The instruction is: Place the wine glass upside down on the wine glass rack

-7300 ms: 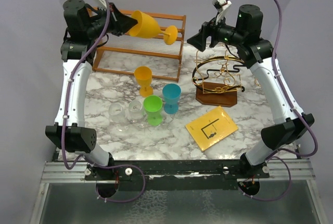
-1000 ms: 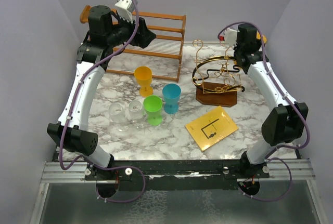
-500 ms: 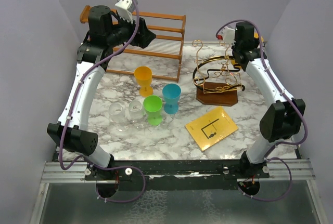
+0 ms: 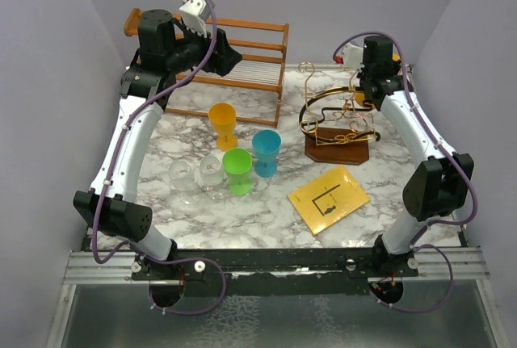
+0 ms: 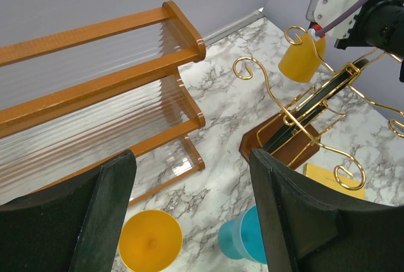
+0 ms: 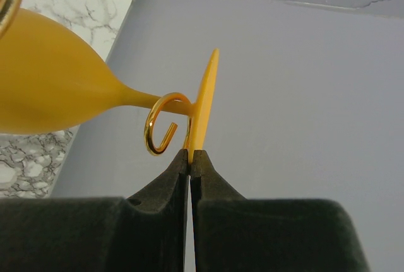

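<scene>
Marble table (image 4: 161, 134) shows a job near its end. At left, the left gripper (image 5: 192, 183) hangs spread and empty before the wooden slatted shelf (image 4: 258, 44). At right, the wine glass (image 5: 302, 57) hangs bowl-down at the wine glass rack (image 4: 339, 118), its stem inside a curled hook (image 6: 158, 127). The right gripper (image 6: 190, 158) is clenched on the foot's rim. Whether the foot bears on the hook is hard to tell. Remaining: letting go and backing out. An orange cup (image 4: 222, 122), green cup (image 4: 237, 169), blue cup (image 4: 266, 150) and yellow card (image 4: 329, 197) stand apart. Only the rack's wires crowd the retreat.
</scene>
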Tool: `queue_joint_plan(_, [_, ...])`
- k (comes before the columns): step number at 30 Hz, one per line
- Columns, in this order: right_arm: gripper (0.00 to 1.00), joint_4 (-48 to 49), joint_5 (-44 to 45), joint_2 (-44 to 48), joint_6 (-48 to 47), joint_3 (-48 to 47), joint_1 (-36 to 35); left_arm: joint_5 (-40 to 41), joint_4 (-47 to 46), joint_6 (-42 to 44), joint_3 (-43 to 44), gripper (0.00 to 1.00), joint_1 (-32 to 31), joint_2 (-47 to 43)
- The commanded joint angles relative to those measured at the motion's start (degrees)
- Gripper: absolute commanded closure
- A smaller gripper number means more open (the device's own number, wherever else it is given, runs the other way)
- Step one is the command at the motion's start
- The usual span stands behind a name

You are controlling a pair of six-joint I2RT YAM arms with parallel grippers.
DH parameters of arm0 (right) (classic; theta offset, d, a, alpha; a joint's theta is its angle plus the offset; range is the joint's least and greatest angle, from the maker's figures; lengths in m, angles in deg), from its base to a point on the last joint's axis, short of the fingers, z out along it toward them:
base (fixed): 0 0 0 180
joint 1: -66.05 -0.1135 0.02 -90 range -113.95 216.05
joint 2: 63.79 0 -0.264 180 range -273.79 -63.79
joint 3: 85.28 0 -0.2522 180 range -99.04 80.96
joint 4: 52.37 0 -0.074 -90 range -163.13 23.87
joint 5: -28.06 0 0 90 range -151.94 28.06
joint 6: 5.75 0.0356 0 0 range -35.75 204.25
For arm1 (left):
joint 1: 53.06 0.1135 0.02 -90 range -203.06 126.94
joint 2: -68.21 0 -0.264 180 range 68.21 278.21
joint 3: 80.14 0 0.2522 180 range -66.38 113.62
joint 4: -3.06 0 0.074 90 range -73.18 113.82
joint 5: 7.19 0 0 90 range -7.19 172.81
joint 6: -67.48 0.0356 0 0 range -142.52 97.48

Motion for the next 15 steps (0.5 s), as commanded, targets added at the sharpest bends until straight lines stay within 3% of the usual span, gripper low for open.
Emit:
queue_joint_plan(1, [0.97,-2.2,-1.4,1.2,0.9,-0.6,-0.7,0.3,-0.9,0.7,-0.3,0.25,0.2,-2.0])
queue_joint_plan(15, [0.89,-5.4,-2.2,2.6,4.0,0.3,-1.6,0.1,-1.0,0.8,-1.1,0.25,0.2,-2.4])
